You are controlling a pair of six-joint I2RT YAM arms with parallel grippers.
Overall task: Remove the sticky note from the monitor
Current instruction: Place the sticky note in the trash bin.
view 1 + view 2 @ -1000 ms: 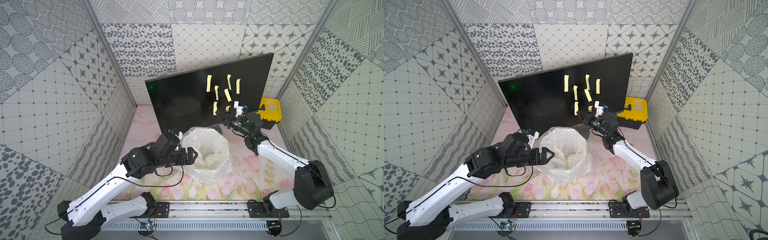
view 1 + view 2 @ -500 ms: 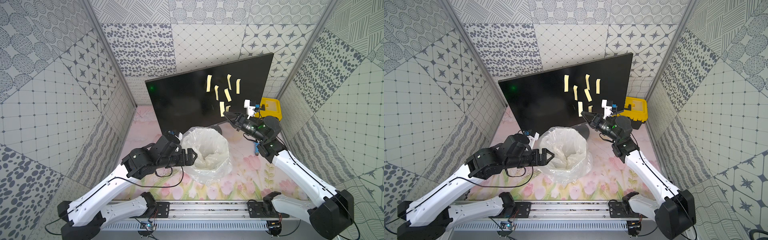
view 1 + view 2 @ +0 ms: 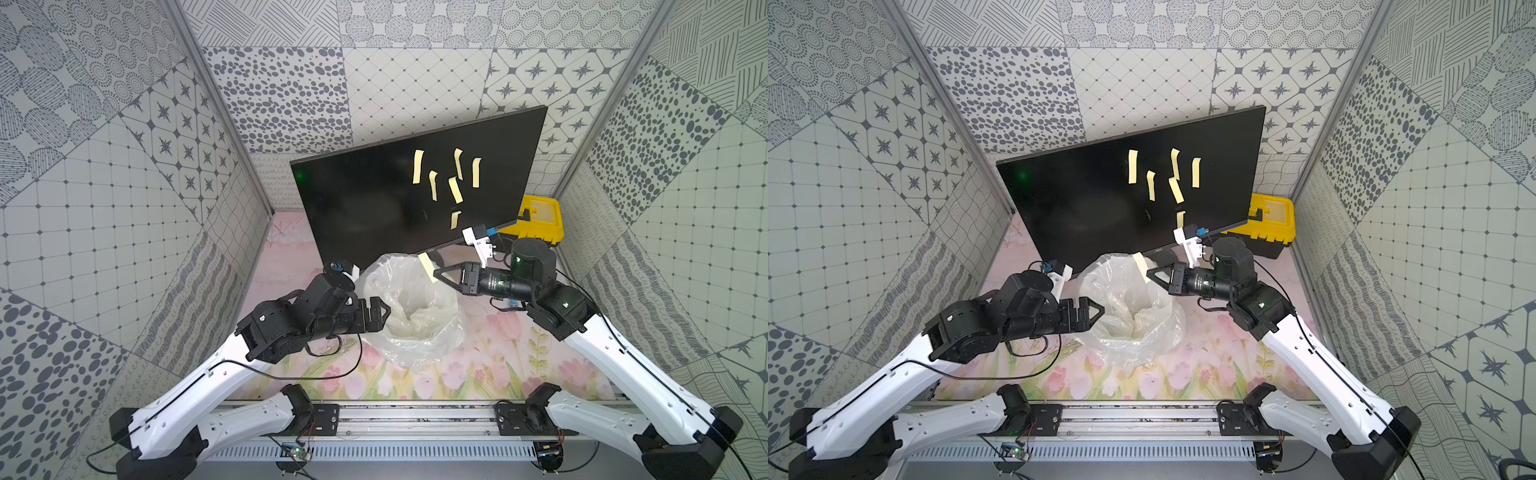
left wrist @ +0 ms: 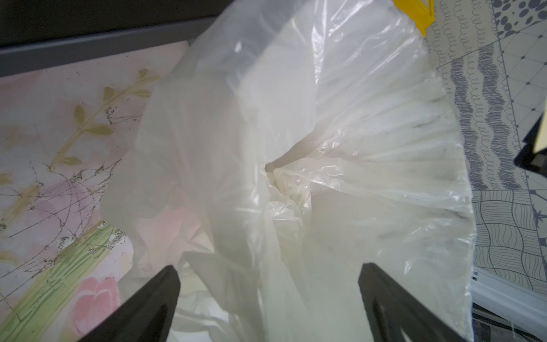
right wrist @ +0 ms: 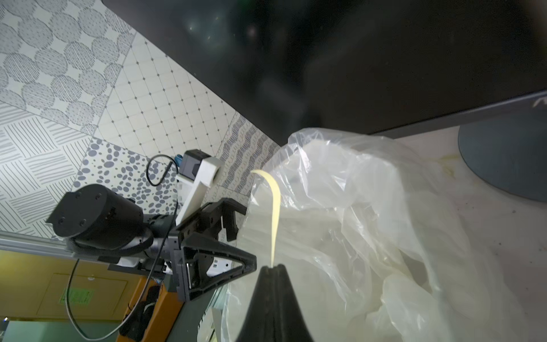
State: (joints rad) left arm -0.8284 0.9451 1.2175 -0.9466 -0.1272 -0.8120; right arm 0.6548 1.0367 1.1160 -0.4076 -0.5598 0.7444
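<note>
Bright, even light fills my cell and shadows are soft. The monitor (image 3: 365,208) carries a faint green glint on its black screen. In my left wrist view the bag (image 4: 325,118) glares white, my fingers (image 4: 145,308) close and blurred.

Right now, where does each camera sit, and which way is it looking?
Top views: high above the base rail, looking down at the monitor, plastic bag, left arm and right arm.
Left wrist: on the left arm, looking through the open left gripper into the bag.
Right wrist: on the right arm, looking past the right gripper, shut on a sticky note, toward bag and monitor.
Shared: every view shows the bag.
</note>
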